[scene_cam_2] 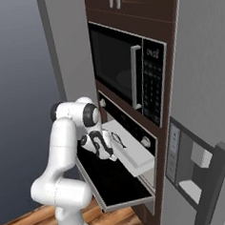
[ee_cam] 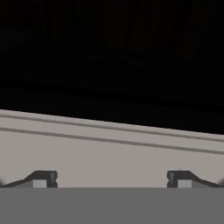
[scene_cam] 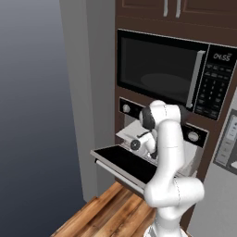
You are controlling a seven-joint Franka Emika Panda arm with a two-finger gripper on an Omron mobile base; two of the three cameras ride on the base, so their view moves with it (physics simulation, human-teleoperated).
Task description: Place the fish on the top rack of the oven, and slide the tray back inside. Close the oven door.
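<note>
The tray (scene_cam_2: pixel 134 153) sticks out of the oven (scene_cam_2: pixel 135 131) just ahead of the gripper (ee_cam: pixel 112 179), whose 2 fingertips (ee_cam: pixel 43 178) stand wide apart at its near edge, with the oven door (scene_cam_2: pixel 110 186) dropped flat below the gripper and the microwave (scene_cam_2: pixel 126 75) above it.

The white arm rises from its base, bends at a high elbow and folds forward and down, wrist angled toward the front. The tool (scene_cam_2: pixel 118 143) points forward, its two dark fingertips (ee_cam: pixel 43 178) set wide apart with nothing between them, jaws spread fully.
</note>
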